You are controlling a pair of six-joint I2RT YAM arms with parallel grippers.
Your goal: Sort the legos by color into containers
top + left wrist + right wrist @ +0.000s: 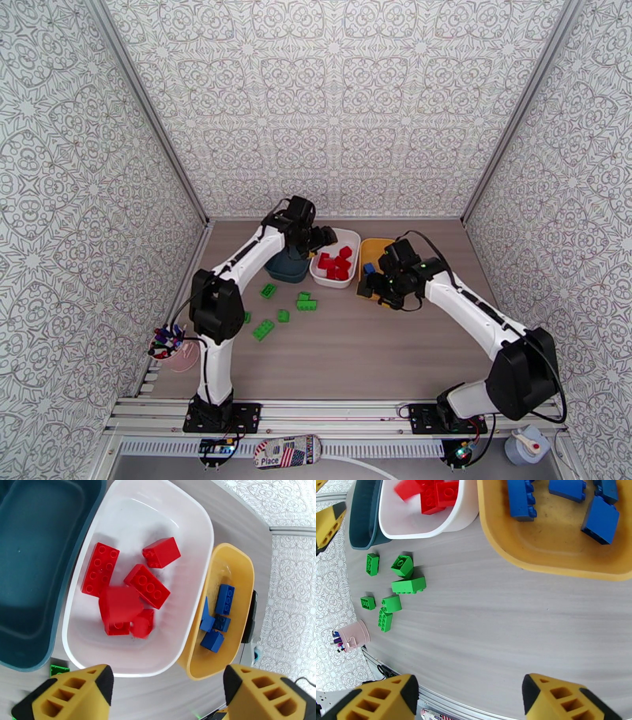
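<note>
Now left gripper (168, 687) open over white plastic tub (134, 515), blurred red studded brick (119, 604) prob. mid-drop; right gripper (468, 697) open, empty; next: green bricks (408, 585), frame left.

Left arm (241, 264): white link shells are running between bulky black joint housings.
Right arm (466, 304): it is wearing the same white and black (a small green light (389, 278) is glowing near its wrist).
Cable (426, 237): a thin black line is looping over the right wrist.
Left pincer (168, 685): yellow fingers are showing ribbed cut-outs and black inner faces.
Right pincer (470, 689): its fingers are showing the same yellow and black.
Bases (223, 417): black plates are carrying both arms.
</note>
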